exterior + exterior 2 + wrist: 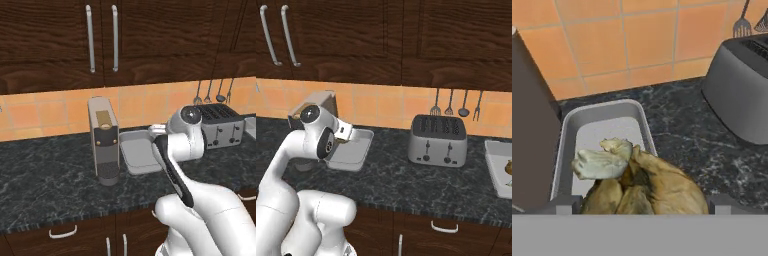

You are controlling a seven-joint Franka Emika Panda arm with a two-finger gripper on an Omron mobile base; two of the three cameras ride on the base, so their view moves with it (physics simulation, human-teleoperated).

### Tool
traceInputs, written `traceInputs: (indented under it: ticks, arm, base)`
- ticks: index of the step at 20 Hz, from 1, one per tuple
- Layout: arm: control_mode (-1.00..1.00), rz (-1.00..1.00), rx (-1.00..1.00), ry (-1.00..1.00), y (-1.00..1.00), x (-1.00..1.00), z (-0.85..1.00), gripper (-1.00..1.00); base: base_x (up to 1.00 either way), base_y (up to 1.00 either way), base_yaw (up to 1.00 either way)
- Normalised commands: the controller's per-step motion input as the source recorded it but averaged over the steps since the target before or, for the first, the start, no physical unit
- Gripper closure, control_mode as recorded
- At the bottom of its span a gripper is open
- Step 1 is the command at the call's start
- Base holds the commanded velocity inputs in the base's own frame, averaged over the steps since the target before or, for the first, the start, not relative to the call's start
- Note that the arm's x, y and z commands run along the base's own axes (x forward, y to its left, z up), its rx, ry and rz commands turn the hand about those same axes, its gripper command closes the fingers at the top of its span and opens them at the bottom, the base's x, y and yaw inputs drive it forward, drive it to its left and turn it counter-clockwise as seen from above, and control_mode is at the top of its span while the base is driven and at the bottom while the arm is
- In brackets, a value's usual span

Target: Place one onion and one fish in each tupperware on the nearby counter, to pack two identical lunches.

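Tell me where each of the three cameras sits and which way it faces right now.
Left base view: behind the arm's left, facing the black-grey marbled counter; white arm rises lower right, over the grey rectangular tupperware.
Right base view: behind the arm's right, facing the same counter; arm lower left, silver four-slot toaster centre.
Hand view: on the hand, looking down at a brown papery onion held between wide jaws over the tupperware.
Shared: tupperware, toaster, tall grey coffee machine, orange tiles.
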Motion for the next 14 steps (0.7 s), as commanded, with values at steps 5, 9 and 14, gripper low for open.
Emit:
traceInputs:
  ticks: [5, 9, 14]
  arm:
    - [-1.00, 0.11, 0.17, 0.18, 0.40, 0.63, -0.84, 1.00]
    - [-1.00, 0.11, 0.08, 0.29, 0.50, 0.65, -0.35, 1.00]
    - [-1.00, 0.00, -0.01, 0.20, 0.20, 0.81, -0.22, 1.00]
  base:
    - [0.00, 0.00, 0.00]
    - [0.00, 0.00, 0.00]
    - [0.00, 0.00, 0.00]
